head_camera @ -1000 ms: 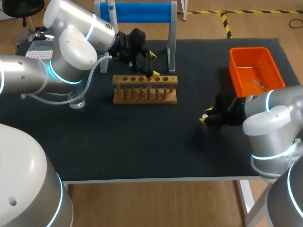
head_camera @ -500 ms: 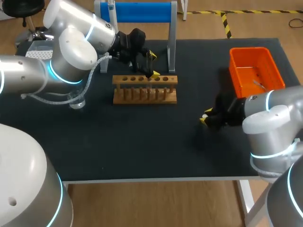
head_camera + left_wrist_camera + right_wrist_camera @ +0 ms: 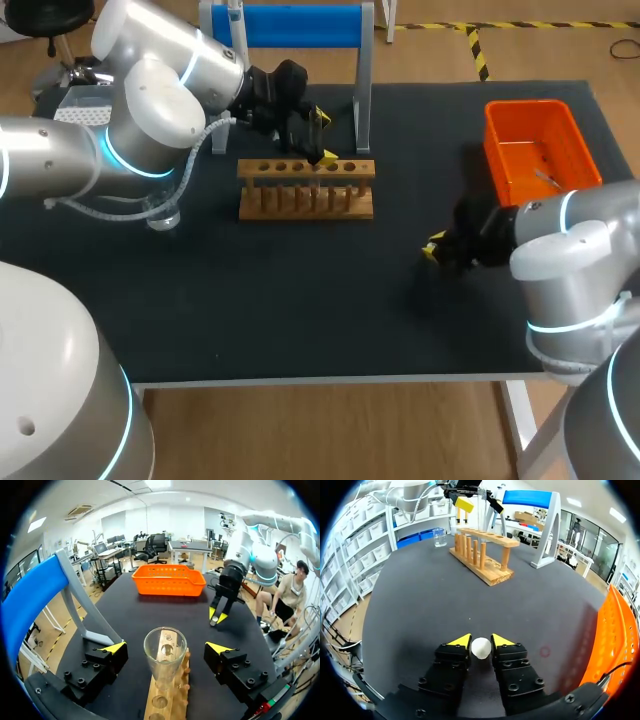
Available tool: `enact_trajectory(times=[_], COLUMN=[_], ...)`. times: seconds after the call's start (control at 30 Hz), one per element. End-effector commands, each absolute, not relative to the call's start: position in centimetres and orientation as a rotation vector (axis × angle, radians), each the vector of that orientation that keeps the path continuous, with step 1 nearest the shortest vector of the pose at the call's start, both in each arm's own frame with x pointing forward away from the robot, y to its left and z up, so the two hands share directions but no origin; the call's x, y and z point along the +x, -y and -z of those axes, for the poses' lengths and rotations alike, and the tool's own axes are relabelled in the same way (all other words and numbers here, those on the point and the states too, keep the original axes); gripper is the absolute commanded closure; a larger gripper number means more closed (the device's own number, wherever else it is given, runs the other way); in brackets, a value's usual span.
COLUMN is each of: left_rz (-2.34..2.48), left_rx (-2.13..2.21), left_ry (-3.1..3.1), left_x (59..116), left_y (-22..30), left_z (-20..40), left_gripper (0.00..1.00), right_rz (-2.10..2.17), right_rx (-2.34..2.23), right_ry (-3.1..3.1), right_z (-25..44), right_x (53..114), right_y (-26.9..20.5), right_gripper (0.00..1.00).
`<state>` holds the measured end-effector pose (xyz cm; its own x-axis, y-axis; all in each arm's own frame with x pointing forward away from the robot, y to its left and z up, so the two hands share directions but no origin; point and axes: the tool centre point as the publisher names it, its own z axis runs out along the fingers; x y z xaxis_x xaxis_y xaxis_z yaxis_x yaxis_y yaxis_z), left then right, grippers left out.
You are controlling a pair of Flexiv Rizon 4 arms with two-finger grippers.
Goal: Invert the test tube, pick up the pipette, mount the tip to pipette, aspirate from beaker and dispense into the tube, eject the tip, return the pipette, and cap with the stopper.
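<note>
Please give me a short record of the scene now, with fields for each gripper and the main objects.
left gripper: jaws open, one on each side of the test tube
test tube: upright in the wooden rack, mouth up
right gripper: jaws shut on the white stopper
beaker: upright, left of the wooden rack
orange basket: right of the rack, apart from it

Dark matte table [image 3: 300, 310], pale front edge, white leg [image 3: 522, 425] under one corner
</note>
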<state>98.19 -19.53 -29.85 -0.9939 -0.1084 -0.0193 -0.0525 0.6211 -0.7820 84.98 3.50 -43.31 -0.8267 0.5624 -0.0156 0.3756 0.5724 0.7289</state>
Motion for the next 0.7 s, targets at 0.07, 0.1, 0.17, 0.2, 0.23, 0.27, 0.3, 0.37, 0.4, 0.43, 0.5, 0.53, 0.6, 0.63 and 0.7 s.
enact_trajectory(times=[0.07, 0.1, 0.17, 0.2, 0.23, 0.27, 0.3, 0.37, 0.4, 0.43, 0.5, 0.53, 0.6, 0.63, 0.7], left_rz=[1.333, 1.333, 1.333, 1.333, 1.333, 1.333, 1.333, 1.333, 1.333, 1.333, 1.333, 1.333, 1.333, 1.333, 1.333], left_rx=[-0.135, -0.135, -0.135, -0.135, -0.135, -0.135, -0.135, -0.135, -0.135, -0.135, -0.135, -0.135, -0.135, -0.135, -0.135], left_ry=[-2.773, -2.773, -2.773, -2.773, -2.773, -2.773, -2.773, -2.773, -2.773, -2.773, -2.773, -2.773, -2.773, -2.773, -2.773], left_x=[98.3, 98.3, 98.3, 98.3, 98.3, 98.3, 98.3, 98.3, 98.3, 98.3, 98.3, 98.3, 98.3, 98.3, 98.3], left_y=[19.5, 19.5, 19.5, 19.5, 19.5, 19.5, 19.5, 19.5, 19.5, 19.5, 19.5, 19.5, 19.5, 19.5, 19.5], left_z=[29.9, 29.9, 29.9, 29.9, 29.9, 29.9, 29.9, 29.9, 29.9, 29.9, 29.9, 29.9, 29.9, 29.9, 29.9], left_gripper=[0.00, 0.00, 0.00, 0.00, 0.00, 0.00, 0.00, 0.00, 0.00, 0.00, 0.00, 0.00, 0.00, 0.00, 0.00], right_rz=[-1.096, -1.096, -1.097, -1.097, -1.097, -1.098, -1.100, -1.116, -1.126, -1.129, -1.153, -1.165, -1.177, -1.185, -1.202], right_rx=[0.781, 0.780, 0.779, 0.778, 0.775, 0.772, 0.770, 0.747, 0.731, 0.709, 0.683, 0.666, 0.618, 0.600, 0.550], right_ry=[-2.565, -2.565, -2.565, -2.565, -2.564, -2.562, -2.561, -2.569, -2.576, -2.579, -2.584, -2.589, -2.592, -2.594, -2.596], right_z=[43.3, 43.3, 43.3, 43.1, 42.7, 42.4, 42.1, 41.1, 40.6, 40.0, 38.7, 38.0, 36.6, 35.9, 34.5], right_x=[84.9, 84.8, 84.8, 84.8, 84.9, 85.1, 85.2, 85.6, 85.8, 86.0, 86.5, 86.7, 87.1, 87.3, 87.7], right_y=[-3.5, -3.5, -3.5, -3.5, -3.5, -3.5, -3.4, -3.4, -3.5, -3.5, -3.7, -3.7, -4.0, -4.1, -4.3], right_gripper=[1.00, 1.00, 1.00, 1.00, 1.00, 1.00, 1.00, 1.00, 1.00, 1.00, 1.00, 1.00, 1.00, 1.00, 1.00])
